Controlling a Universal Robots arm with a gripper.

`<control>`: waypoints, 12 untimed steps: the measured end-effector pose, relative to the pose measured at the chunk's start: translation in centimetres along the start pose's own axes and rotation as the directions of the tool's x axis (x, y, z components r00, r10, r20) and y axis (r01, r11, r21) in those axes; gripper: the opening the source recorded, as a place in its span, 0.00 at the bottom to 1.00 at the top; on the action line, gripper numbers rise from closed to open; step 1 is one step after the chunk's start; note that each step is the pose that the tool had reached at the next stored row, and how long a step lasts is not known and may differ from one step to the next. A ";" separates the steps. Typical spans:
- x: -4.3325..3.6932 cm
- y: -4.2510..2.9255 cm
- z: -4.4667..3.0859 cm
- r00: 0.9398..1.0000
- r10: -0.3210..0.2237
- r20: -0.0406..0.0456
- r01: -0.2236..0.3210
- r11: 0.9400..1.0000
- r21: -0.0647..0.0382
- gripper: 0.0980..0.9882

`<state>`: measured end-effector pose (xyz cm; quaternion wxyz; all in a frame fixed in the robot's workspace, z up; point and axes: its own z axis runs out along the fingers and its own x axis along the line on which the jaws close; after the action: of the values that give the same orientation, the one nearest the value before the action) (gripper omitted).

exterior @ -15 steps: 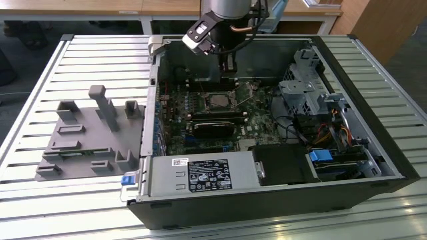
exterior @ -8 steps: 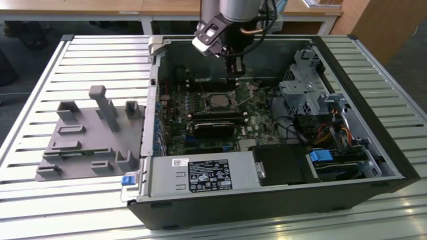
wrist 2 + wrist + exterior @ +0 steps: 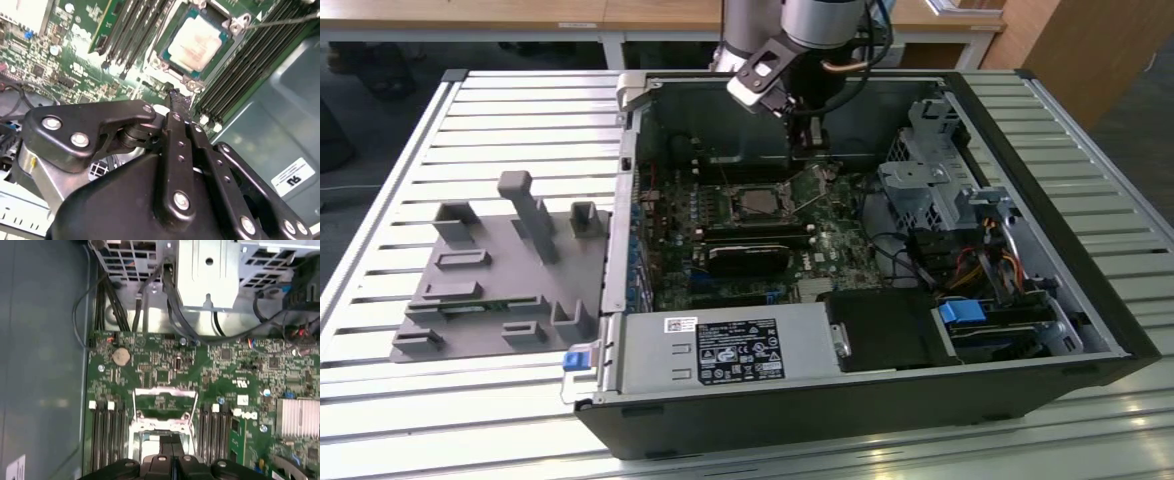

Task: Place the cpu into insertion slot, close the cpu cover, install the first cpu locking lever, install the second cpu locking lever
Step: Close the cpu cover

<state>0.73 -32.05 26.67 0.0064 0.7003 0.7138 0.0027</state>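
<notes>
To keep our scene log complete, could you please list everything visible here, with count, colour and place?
flat square metal cpu: one, silver-tan, seated in the insertion slot
square silver-rimmed insertion slot: one, dark centre, middle of the motherboard
silver metal frame cpu cover: one, silver, appears raised open at the slot
green motherboard: one, green, inside the case
open black computer case: one, black, on the table
silver power supply box: one, silver, in the case
grey moulded fixture tray: one, grey, exterior view's left of the case
slatted metal table: one, silver, under everything
end effector: one, black, shut, above the motherboard beside the slot
</notes>
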 end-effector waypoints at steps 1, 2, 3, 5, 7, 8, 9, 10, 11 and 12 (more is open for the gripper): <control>0.08 0.13 0.04 1.000 0.000 0.000 0.000 1.000 0.000 0.01; 0.17 0.25 0.07 1.000 0.000 0.000 0.000 1.000 0.000 0.01; 0.25 0.41 0.11 1.000 0.000 0.000 0.000 1.000 0.000 0.01; 0.36 0.77 0.20 1.000 0.000 0.000 0.000 1.000 0.000 0.01; 0.44 1.25 0.26 1.000 0.000 0.000 0.000 1.000 0.000 0.01; 0.47 1.43 0.29 1.000 0.000 0.000 0.000 1.000 0.000 0.01; 0.52 1.58 0.32 1.000 -0.001 0.000 0.001 1.000 0.000 0.01; 0.59 1.71 0.37 1.000 -0.001 0.000 0.001 1.000 0.000 0.01; 0.69 1.82 0.43 1.000 -0.001 0.000 0.001 1.000 0.000 0.01; 0.80 1.90 0.49 1.000 -0.002 0.000 0.002 1.000 0.000 0.01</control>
<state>2.62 -31.22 26.20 0.0063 0.6995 0.7146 0.0026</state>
